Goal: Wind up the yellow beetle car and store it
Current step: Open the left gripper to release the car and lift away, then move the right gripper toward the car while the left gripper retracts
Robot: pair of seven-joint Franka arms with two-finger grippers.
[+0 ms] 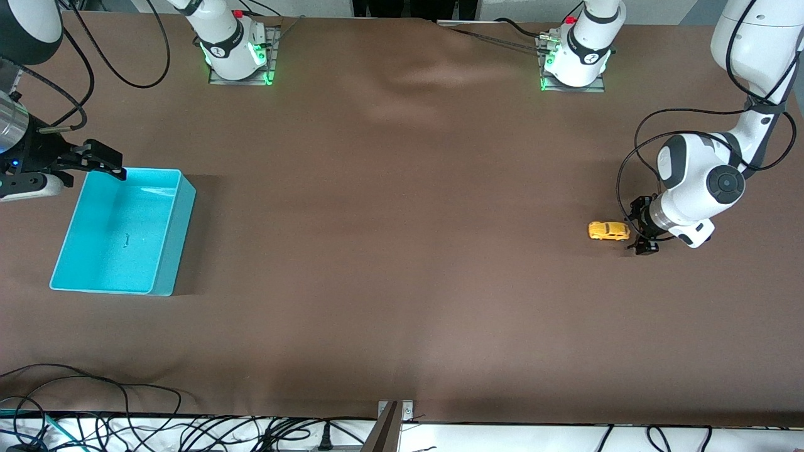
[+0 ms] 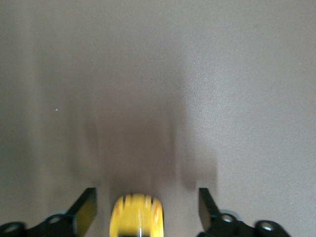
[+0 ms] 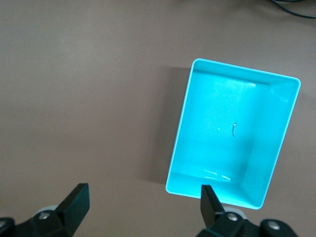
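The yellow beetle car (image 1: pixel 608 231) stands on the brown table near the left arm's end. My left gripper (image 1: pixel 642 226) is low at the table right beside the car, on the side toward the left arm's end, and is open. In the left wrist view the car (image 2: pixel 137 215) shows blurred between the spread fingers (image 2: pixel 87 207), with a gap on each side. My right gripper (image 1: pixel 107 162) is open and empty, up over the table at the cyan bin's (image 1: pixel 173 245) corner. The bin also shows in the right wrist view (image 3: pixel 180 148).
The cyan bin lies at the right arm's end of the table, with only a small dark speck (image 1: pixel 127 239) in it. Cables (image 1: pixel 94 402) lie along the table edge nearest the camera. The arm bases (image 1: pixel 235 56) stand at the edge farthest from it.
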